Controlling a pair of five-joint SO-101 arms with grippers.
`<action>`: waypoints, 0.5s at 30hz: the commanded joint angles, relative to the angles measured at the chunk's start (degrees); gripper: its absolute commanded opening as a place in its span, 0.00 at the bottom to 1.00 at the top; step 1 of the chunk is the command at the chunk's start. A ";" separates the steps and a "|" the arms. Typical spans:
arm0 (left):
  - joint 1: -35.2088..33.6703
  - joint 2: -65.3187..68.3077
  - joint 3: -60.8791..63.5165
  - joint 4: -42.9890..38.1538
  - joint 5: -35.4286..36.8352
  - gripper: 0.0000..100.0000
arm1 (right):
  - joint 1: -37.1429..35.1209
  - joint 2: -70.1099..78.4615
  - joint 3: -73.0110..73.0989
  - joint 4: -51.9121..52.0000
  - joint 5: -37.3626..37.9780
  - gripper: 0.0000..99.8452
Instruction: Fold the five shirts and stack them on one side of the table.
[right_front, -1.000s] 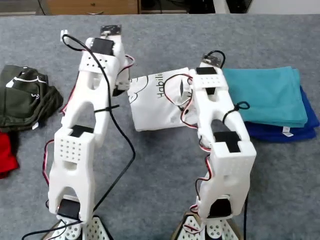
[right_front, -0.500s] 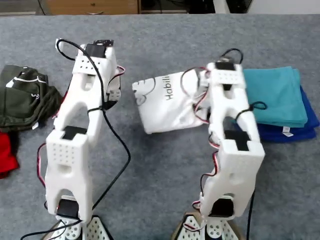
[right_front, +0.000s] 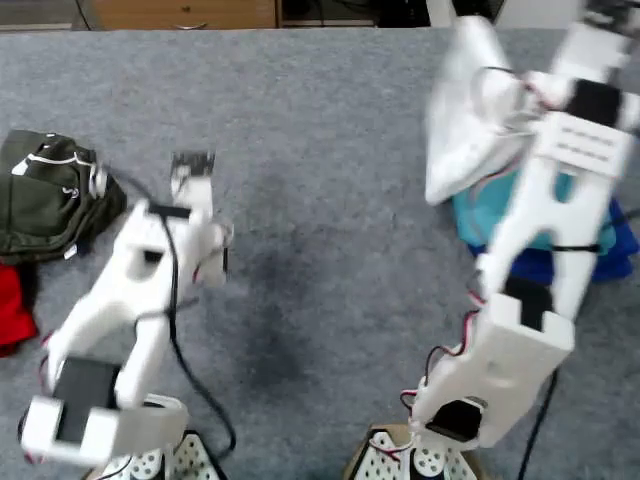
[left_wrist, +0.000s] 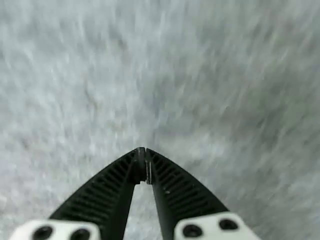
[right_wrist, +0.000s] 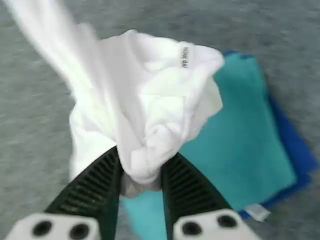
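- Your right arm is swinging from the middle of the table (right_front: 330, 150) toward the teal shirt (right_front: 478, 218). The white shirt (right_front: 468, 105), which was lying flat just beside the teal shirt a second ago, is now hanging in the air above it.
- The right gripper (right_wrist: 142, 161) is grasping a bunch of the white cloth, with its jaws clenched on it. The rest of the shirt is dangling over the teal shirt, which is resting on the blue shirt (right_wrist: 296, 150).
- Your left arm is pulling back, away from the teal shirt. The left gripper (left_wrist: 142, 156) is carrying nothing; its jaws are pressed together at the tips over the bare grey cover.
- For the task, I think this is meaning that the third shirt is going onto the stack, so you are about at the middle of the work.
- The white shirt is looking crumpled in the grip, so the fold is perhaps getting lost. I would be lowering it slowly and watching that it is landing flat.
- The dark green shirt (right_front: 50, 195) and the red shirt (right_front: 12, 305) are waiting unfolded, well apart from the teal shirt, at the opposite side of the table.
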 joint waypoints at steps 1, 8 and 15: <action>-2.02 -9.01 8.09 -2.64 -1.14 0.02 | 6.46 1.36 -3.21 0.26 3.96 0.00; -5.10 -13.58 9.32 -2.55 -3.43 0.02 | 13.41 7.69 -2.86 0.26 8.18 0.00; -5.10 -13.67 9.32 -1.05 -3.52 0.02 | 15.60 10.15 -3.30 8.35 15.30 0.05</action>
